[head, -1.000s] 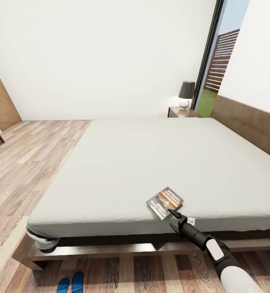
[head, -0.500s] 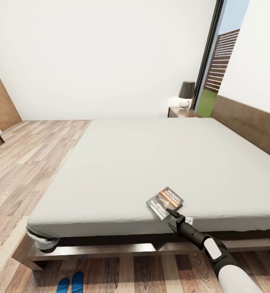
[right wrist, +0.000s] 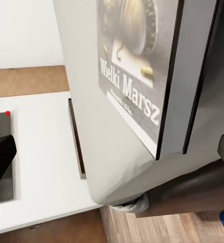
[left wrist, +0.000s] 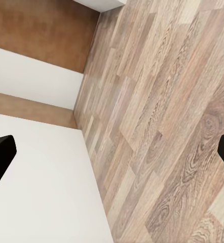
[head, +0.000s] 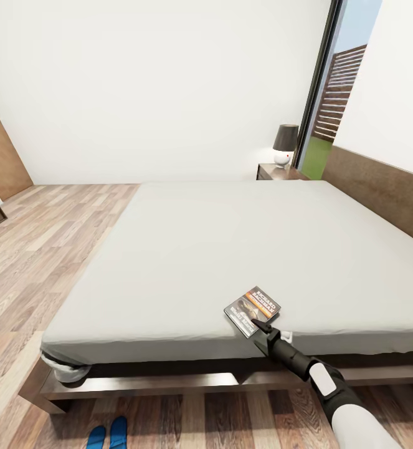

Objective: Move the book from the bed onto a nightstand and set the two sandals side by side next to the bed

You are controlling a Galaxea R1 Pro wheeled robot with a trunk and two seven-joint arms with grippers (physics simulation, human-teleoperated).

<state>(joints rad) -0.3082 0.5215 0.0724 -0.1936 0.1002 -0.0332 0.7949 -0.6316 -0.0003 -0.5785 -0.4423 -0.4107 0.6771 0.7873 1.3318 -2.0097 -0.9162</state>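
Currently the book point(head: 252, 310) is lying flat on the bed point(head: 231, 249), near its side edge. The right hand point(head: 256, 323), fingers spread, is held at the book's corner. If closed too shallow, the thin cover may be pushed away.

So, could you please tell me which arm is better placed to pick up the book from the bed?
The right. Its pincer is at the near corner of the book on the bed, fingers spread. The left pincer faces the wood floor, away from the book.
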